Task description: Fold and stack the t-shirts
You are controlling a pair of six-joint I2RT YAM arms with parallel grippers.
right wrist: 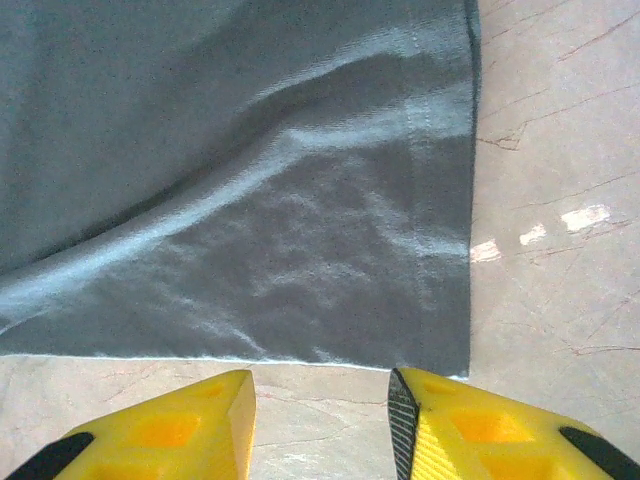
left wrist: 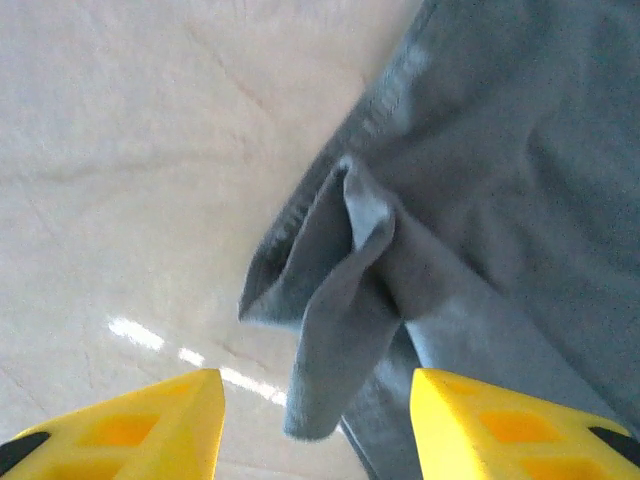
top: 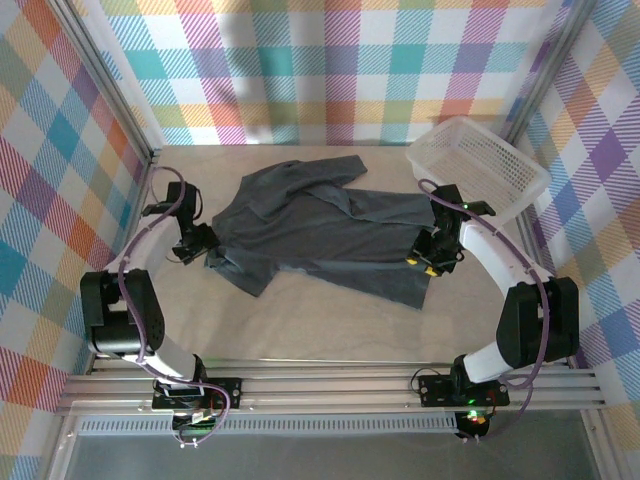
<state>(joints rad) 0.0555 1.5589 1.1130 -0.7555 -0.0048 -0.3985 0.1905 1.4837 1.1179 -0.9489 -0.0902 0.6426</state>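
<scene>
Plaid cloth walls [top: 330, 70], beige table [top: 300, 320]

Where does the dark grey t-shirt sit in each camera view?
Top external: t-shirt spread across the middle of the picture.
Left wrist: t-shirt fills the right side, folded flap at centre.
Right wrist: t-shirt covers the upper left, hemmed corner lower right.
Shared landmark: beige table.

Black-and-white arms [top: 490, 245], purple cables [top: 545, 320], yellow fingers [right wrist: 480, 440] tipped black.
</scene>
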